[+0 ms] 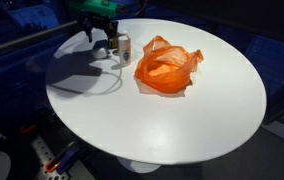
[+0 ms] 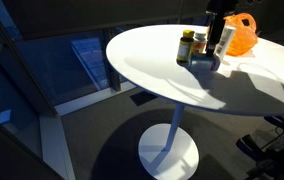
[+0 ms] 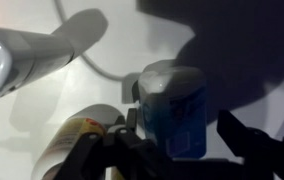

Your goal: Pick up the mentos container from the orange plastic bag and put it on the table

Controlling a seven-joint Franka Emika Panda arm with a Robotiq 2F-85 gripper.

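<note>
Desk: a round white desk on a single pedestal foot, with dark floor all round it in both exterior views.

Orange bag: the orange plastic bag lies crumpled a little above the middle of the desk top. In an exterior view it sits at the upper right of the frame, behind the arm.

Hand: the hand hangs low over the desk's upper-left edge, well to the left of the bag and apart from it. In an exterior view it comes down from the top of the frame.

Mentos container: out of the bag, on its side at the desk's upper-left edge, under the hand. In the wrist view it fills the centre as a bluish tub with a pale lid, seen between the two dark fingers at the bottom edge.

Hand state: the fingers stand on either side of the container and are loose around it.

Neighbours: a second container with a yellow label lies at the lower left of the wrist view, just beside the mentos container. A white cylinder slants across the upper left. In an exterior view small containers stand grouped just left of the hand, and the mentos one lies beside them under the hand.

Cable: the thin shadow of the arm's cable curves over the desk above the mentos container.
</note>
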